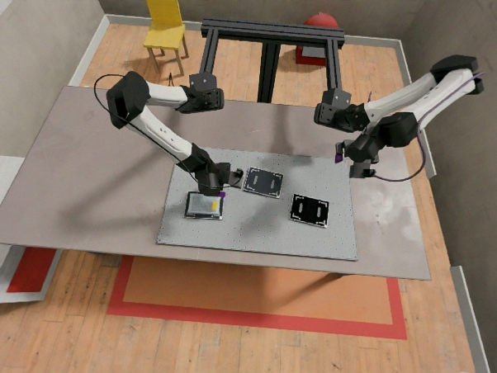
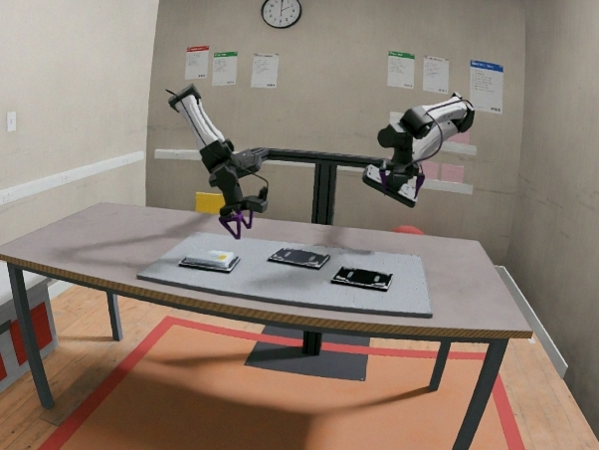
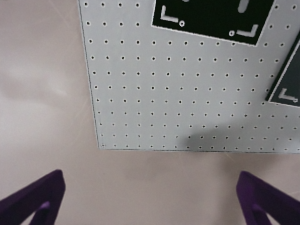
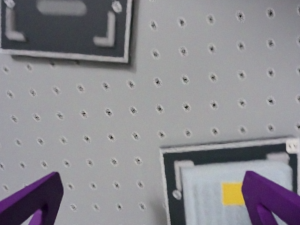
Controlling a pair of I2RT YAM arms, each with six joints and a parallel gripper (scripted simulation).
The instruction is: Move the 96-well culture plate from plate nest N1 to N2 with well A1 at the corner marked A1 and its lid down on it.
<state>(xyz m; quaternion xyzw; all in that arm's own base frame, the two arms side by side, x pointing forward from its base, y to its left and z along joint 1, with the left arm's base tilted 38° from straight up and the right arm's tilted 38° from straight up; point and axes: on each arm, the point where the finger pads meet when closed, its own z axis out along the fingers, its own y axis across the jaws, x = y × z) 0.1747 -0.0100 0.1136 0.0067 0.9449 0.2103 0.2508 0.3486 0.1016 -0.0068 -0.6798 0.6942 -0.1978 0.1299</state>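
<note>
Apparently at the approach step, the right gripper [image 1: 221, 193] [image 2: 244, 232] [image 4: 152, 180], released like the left gripper [image 1: 357, 165] [image 2: 401, 201] [image 3: 151, 178], must next straddle the culture plate [image 1: 202, 204] [image 2: 205, 258] [image 4: 205, 194], left of centre in the top view

The grey-brown table [image 1: 74, 165] [image 2: 119, 224] [image 3: 45, 99] carries a grey perforated board [image 1: 256, 231] [image 2: 279, 279] [image 3: 150, 114] [image 4: 150, 114], lying flat directly on its top.
</note>
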